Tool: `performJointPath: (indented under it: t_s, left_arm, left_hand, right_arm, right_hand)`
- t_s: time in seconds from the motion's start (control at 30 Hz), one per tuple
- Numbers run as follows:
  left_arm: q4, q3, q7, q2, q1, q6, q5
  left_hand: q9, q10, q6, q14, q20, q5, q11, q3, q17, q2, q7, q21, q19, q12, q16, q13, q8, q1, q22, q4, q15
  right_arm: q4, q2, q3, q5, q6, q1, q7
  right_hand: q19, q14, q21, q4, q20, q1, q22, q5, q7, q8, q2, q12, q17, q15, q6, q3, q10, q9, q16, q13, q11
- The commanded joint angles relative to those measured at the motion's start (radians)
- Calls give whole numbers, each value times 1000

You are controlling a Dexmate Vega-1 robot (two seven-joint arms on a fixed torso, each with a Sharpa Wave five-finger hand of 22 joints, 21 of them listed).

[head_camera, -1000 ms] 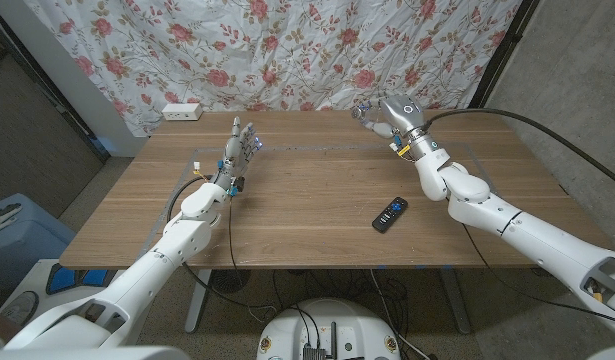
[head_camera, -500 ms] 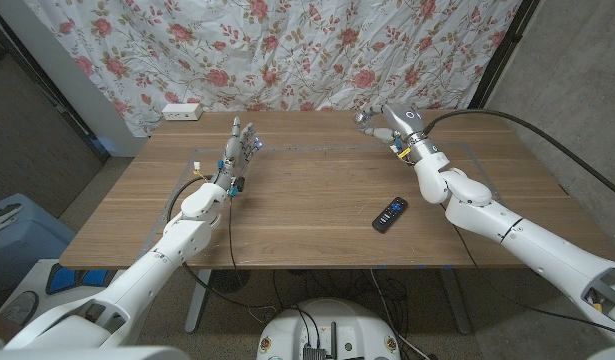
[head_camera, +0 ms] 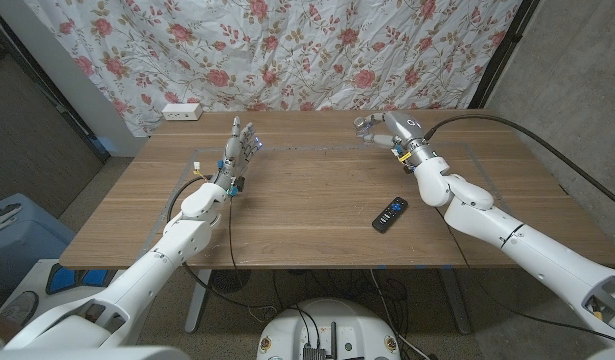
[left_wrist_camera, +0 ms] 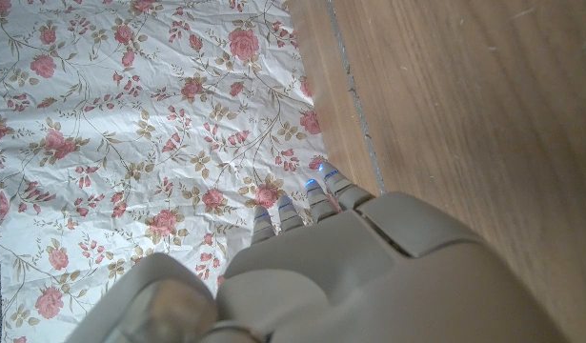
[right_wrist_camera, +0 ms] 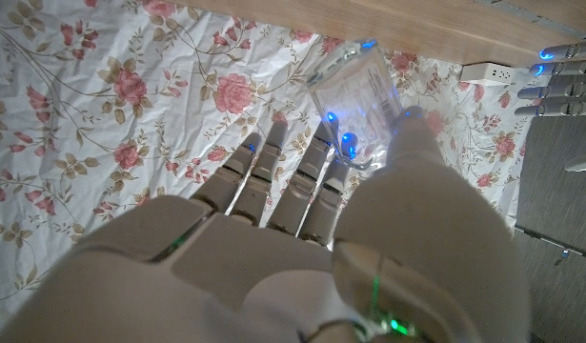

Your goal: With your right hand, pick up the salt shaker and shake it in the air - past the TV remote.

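The left hand is held level above the bench, its fingers pointing toward the far edge, slightly apart and holding nothing. The TV remote is lying flat on the bench, nearer the front. Beyond it, the right hand is hanging raised above the bench's far edge, its fingers wrapping the clear salt shaker.

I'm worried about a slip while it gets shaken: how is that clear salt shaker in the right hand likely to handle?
The salt shaker looks clear and hard-walled, so probably stiff but breakable if dropped. Its smooth, glossy sides may be slippery against the right hand, whose fingers hold it only along its sides. It looks small, so it is probably light.
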Motion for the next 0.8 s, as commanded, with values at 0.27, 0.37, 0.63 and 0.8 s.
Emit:
performJointPath:
  t_s: [0.27, 0.37, 0.63, 0.8]
  left_arm:
    - [1, 0, 0, 0, 0, 0, 0]
    - [1, 0, 0, 0, 0, 0, 0]
    - [1, 0, 0, 0, 0, 0, 0]
    - [0, 0, 0, 0, 0, 0, 0]
  left_hand:
    - [3, 2, 4, 0, -24, 7, -8, -7, 1, 101, -10, -4, 9, 4, 5, 4, 5, -1, 5, 1, -100]
    - [3, 2, 4, 1, -24, 7, -7, -7, 1, 101, -10, -4, 8, 4, 5, 4, 5, -1, 5, 1, -101]
    - [3, 2, 4, 1, -25, 7, -7, -7, 1, 101, -10, -4, 8, 4, 5, 4, 4, -1, 5, 1, -101]
    - [3, 2, 3, 1, -23, 7, -8, -7, 1, 101, -10, -4, 9, 4, 5, 4, 4, -1, 5, 1, -101]
  right_arm:
    - [5, 22, 3, 94, -36, -45, 21]
    - [5, 26, 1, 105, -47, -49, 25]
    - [13, 29, -6, 144, -55, -59, 43]
    - [22, 33, -16, 158, -49, -62, 43]
  right_hand:
    - [-1, 11, -1, -3, -17, -35, 2, 4, -10, 4, 28, 1, 5, -140, 15, 2, -3, 2, 5, 2, -1]
    - [-1, 11, -1, -5, -17, -36, 2, 4, -10, 3, 28, 1, 5, -141, 16, 2, -3, 2, 4, 2, -1]
    - [-2, 11, -1, -7, -16, -41, 2, 4, -10, 1, 28, 1, 5, -140, 15, 2, -4, 2, 4, 2, -1]
    - [-2, 11, -1, -8, -13, -44, 2, 4, -10, -1, 28, 1, 5, -140, 14, 1, -5, 2, 4, 3, 0]
